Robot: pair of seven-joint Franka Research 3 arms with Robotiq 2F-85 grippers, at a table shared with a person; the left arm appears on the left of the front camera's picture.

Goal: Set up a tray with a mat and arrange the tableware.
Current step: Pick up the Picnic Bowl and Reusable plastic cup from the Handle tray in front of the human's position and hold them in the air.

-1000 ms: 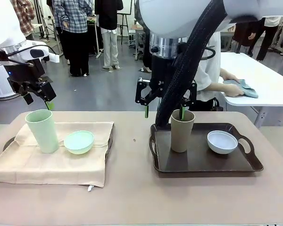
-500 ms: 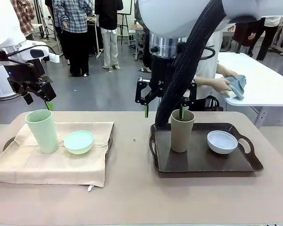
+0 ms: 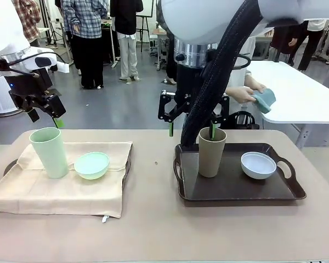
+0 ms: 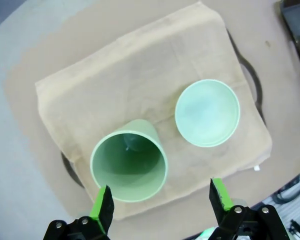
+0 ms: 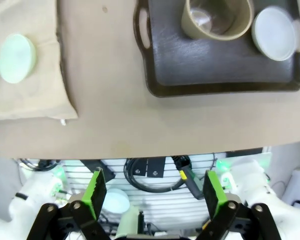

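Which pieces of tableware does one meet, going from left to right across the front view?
pale green cup → pale green bowl → brown cup → white bowl

Robot lab: white worktables [image 3: 307, 101], standing onlookers [image 3: 88, 38]

Gripper [image 4: 161, 197]: jaws wide apart, holding nothing.
Green cup [image 4: 129, 167]: upright on the mat, just ahead of the gripper, toward its picture-left finger.
Green bowl [image 4: 207, 112]: on the mat, farther ahead, before the other finger, apart from the cup.
Mat [image 4: 130, 75]: beige cloth draped over a dark tray [image 4: 254, 82], rim peeking out.
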